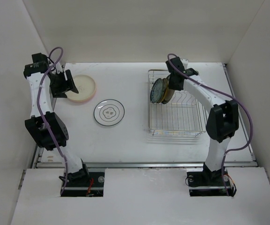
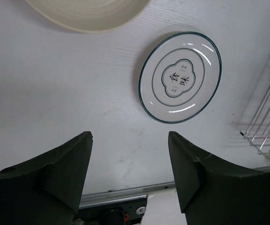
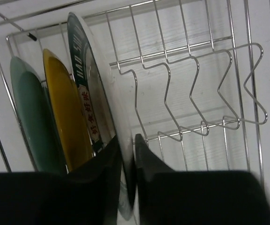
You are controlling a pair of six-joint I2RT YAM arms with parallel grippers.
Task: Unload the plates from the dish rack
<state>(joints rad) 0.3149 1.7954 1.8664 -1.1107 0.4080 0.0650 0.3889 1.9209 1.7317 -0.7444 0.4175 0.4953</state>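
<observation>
Dish rack [image 1: 178, 132], right end effector [image 3: 127, 138] clamping upright teal-rimmed plate [image 3: 85, 89], left end effector [image 2: 130, 136] released, flat plate [image 2: 180, 77] marked 食味.

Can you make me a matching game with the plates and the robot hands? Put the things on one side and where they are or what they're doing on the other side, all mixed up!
Things:
1. yellow plate
2. white plate with thin teal ring
3. plate with dark patterned rim
4. left gripper

Places or states:
A. open, holding nothing
B. lying flat on the table
C. standing in the dish rack, its edge pinched by the right gripper
D. standing in the dish rack between two other plates

Right pairs: 1-D, 2-B, 3-C, 4-A.
</observation>
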